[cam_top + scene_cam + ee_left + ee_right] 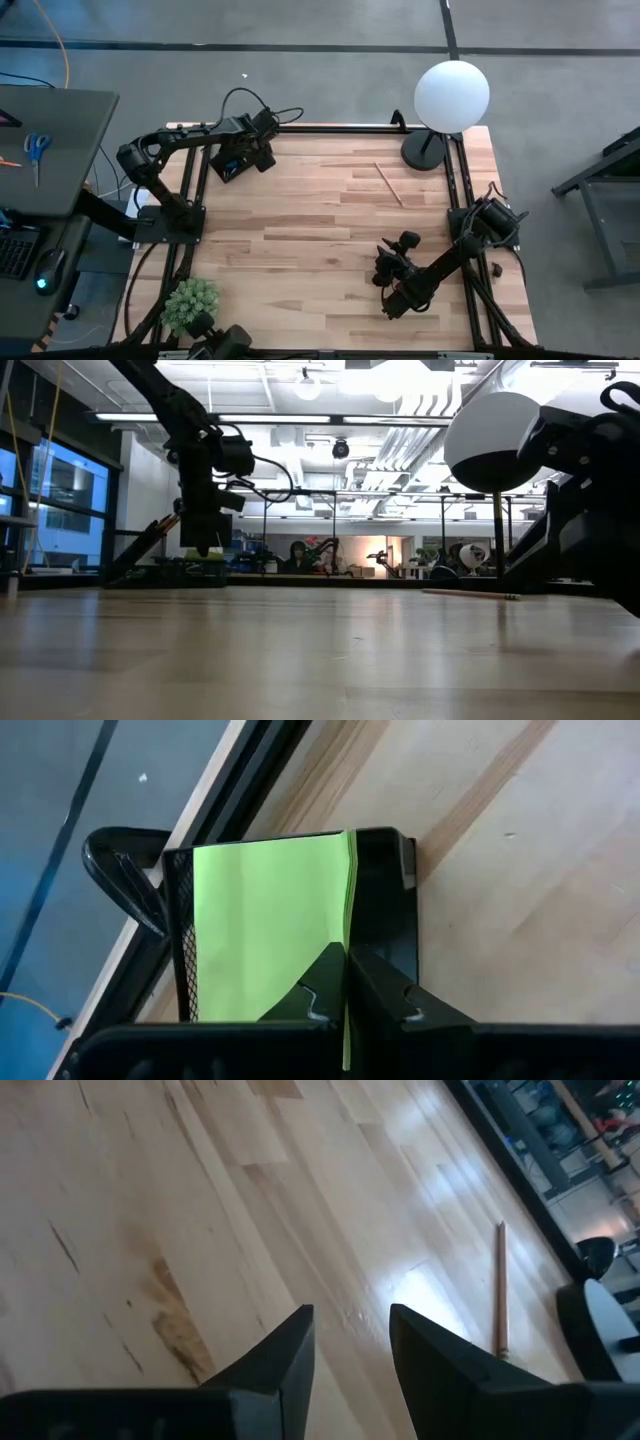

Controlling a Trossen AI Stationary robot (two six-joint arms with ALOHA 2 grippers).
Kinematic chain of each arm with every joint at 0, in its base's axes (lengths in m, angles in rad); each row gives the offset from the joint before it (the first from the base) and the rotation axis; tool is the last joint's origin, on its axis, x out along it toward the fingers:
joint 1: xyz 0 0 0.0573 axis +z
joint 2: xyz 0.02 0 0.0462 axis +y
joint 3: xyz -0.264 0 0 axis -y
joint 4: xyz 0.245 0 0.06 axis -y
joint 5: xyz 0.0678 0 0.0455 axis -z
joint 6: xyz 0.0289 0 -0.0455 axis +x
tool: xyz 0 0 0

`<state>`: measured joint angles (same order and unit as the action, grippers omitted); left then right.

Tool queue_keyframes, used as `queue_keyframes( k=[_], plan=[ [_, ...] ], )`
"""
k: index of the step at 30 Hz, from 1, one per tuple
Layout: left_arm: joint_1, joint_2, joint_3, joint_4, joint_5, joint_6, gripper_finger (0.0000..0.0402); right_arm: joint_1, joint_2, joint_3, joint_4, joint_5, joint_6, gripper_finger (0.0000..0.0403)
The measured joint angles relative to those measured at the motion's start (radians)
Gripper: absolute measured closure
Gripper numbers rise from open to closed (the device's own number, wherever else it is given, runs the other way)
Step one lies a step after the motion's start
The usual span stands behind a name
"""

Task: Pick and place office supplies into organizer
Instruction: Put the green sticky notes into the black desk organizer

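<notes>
My left gripper (243, 158) is at the table's far left, pointing down into the black mesh organizer (398, 925), and is shut on the green sticky-note pad (265, 920). In the low view the left gripper (205, 538) stands over the organizer (190, 572), from which dark pens (140, 550) lean out. A wooden pencil (389, 185) lies flat on the table at the far right; it also shows in the right wrist view (497, 1285). My right gripper (385, 268) is open and empty over the near right of the table; it also shows in its own wrist view (350, 1342). My left gripper pinches the sticky-note pad between its two fingers, one finger on each face, at the pad's edge nearest the gripper (348, 1020). The fingers come from above, pointing down. The pad stands on edge, somewhat tilted, inside the organizer's compartment.
A lamp with a white globe (451, 93) and a round black base (424, 153) stands at the far right corner. A green potted plant (190, 304) sits at the near left. A grey desk with blue-handled scissors (37, 148) stands beyond the table's left edge. The table's middle is bare wood.
</notes>
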<state>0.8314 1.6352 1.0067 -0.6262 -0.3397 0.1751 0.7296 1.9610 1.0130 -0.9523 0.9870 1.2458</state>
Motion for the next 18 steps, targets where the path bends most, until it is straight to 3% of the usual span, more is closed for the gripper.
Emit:
queue_keyframes(
  k=[11, 18],
  plan=[
    [0.0, 0.0, 0.0, 0.002, 0.014, 0.002, 0.0394, 0.0, 0.0, 0.0, 0.029, -0.02, -0.001, 0.0279],
    [0.0, 0.0, 0.0, 0.002, 0.015, -0.018, 0.0345, 0.0, 0.0, 0.0, 0.029, -0.018, -0.002, 0.0279]
  ],
)
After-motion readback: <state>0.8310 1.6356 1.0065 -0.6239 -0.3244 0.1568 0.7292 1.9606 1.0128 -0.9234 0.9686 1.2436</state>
